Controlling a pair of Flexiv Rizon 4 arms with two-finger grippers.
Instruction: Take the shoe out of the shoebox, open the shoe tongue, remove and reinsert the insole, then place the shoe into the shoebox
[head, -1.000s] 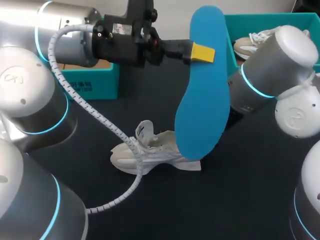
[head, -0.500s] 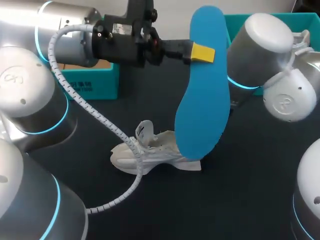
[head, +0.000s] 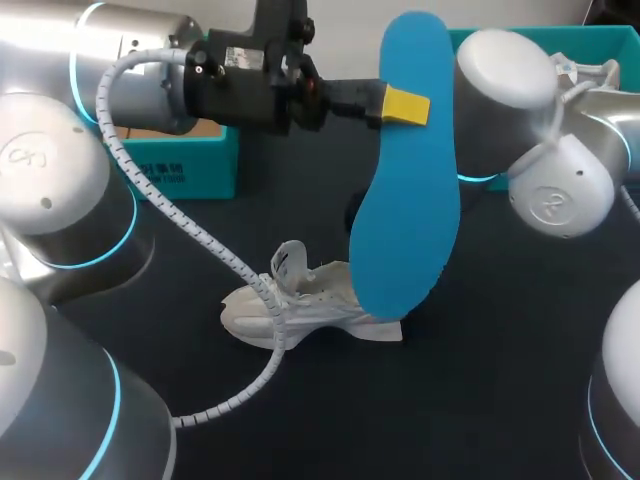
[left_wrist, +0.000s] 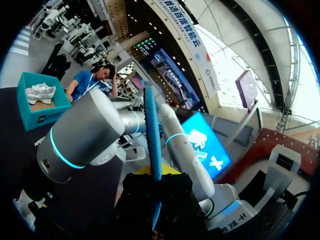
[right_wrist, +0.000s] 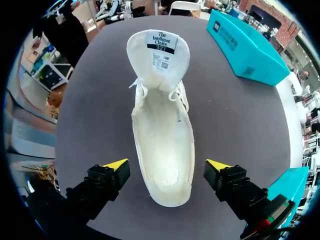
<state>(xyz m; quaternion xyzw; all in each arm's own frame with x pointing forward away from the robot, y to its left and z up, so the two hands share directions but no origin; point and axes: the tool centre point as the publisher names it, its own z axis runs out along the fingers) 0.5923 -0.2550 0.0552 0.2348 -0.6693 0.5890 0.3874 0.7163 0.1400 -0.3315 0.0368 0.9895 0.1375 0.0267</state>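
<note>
Gripper left (head: 405, 105): clamped on blue insole (head: 405, 200), upper middle, hanging upright.
Gripper right (right_wrist: 167, 166): wide, fingers either side of shoe (right_wrist: 162, 135), above it.
Shoe (head: 310, 300): frame centre, on table (head: 480, 400), tongue open.
Risk: insole pinched near one end; may swing, slip, or snag collar.

Dark table (head: 480, 400), white shoe (head: 300, 305), teal shoebox (head: 185, 165)

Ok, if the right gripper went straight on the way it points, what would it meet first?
Most likely the white lace-up shoe, its tongue folded open: the right gripper, open, frames its heel end. How far off it is, the view does not show.
</note>
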